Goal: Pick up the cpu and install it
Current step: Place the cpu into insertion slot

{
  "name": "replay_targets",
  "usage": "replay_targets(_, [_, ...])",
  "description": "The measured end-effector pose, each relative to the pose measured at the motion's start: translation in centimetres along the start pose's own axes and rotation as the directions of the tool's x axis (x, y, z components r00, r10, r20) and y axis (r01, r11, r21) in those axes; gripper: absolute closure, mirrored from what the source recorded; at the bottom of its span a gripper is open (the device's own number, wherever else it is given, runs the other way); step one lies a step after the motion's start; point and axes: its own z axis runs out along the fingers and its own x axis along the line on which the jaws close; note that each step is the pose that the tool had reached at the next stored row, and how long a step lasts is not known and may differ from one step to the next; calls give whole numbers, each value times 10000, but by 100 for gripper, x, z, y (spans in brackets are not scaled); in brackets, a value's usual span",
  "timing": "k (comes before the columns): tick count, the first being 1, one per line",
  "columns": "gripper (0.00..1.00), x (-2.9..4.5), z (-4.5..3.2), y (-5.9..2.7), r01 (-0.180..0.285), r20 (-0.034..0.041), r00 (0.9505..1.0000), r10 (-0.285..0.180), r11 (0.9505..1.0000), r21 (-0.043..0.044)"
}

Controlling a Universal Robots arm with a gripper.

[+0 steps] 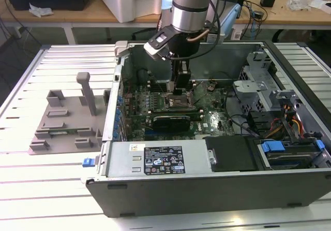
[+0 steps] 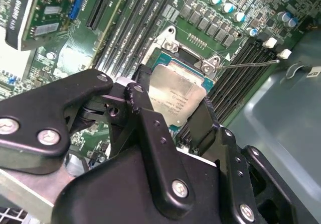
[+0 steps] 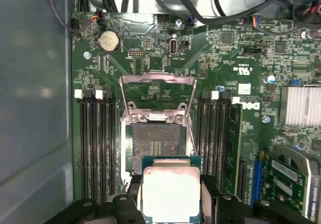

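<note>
One slatted desk point(image 1: 31, 189) carries everything, and most of it is taken by the open computer case point(image 1: 207, 189), lying on its side across the middle and the exterior view's right so that its board faces up and can be reached from above. Toward the exterior view's left stands the grey plastic tray point(image 1: 62, 122) with its upright posts. The arm point(image 1: 191, 3) comes down from the upper middle of that frame into the case, straight over the green motherboard point(image 3: 230, 58).

At its end the claw point(image 1: 180, 86) is closed to roughly the chip's width, its black fingers point(image 3: 133, 189) pressing on two opposite edges of the cpu point(image 3: 170, 194). Gripping by the edges leaves the metal top and the contact face untouched. The cpu is carried metal top up, over the near edge of the silver-framed socket point(image 3: 155, 146), between the banks of memory slots point(image 3: 95, 143). The socket's metal retaining frame point(image 3: 158, 81) is swung up and back, leaving the contact field bare to receive the chip. Whether the cpu already touches the socket, I cannot tell; it looks slightly tilted in the second wrist view and not yet seated.
</note>
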Motion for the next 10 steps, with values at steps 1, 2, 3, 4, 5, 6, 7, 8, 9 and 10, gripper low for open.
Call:
replay_targets(1, [45,8,19,5,0,2,10000,0,10000,2])
replay_targets(2, [45,12,28,8,-2,2,10000,2,10000,1])
replay_targets(3, [45,15,36,11,-3,1,10000,3,10000,1])
replay_targets(4, [45,23,47,19,0,2,10000,0,10000,2])
replay_targets(5, [45,30,62,26,-1,0,10000,1,10000,2])
replay_targets(6, [45,42,86,36,-1,0,10000,1,10000,4])
replay_targets(7, [45,48,107,41,-1,0,10000,1,10000,4])
replay_targets(8, [45,53,121,43,0,2,10000,0,10000,6])
replay_targets(9, [45,57,138,46,0,2,10000,0,10000,6])
replay_targets(10, [45,61,152,49,0,2,10000,0,10000,8])
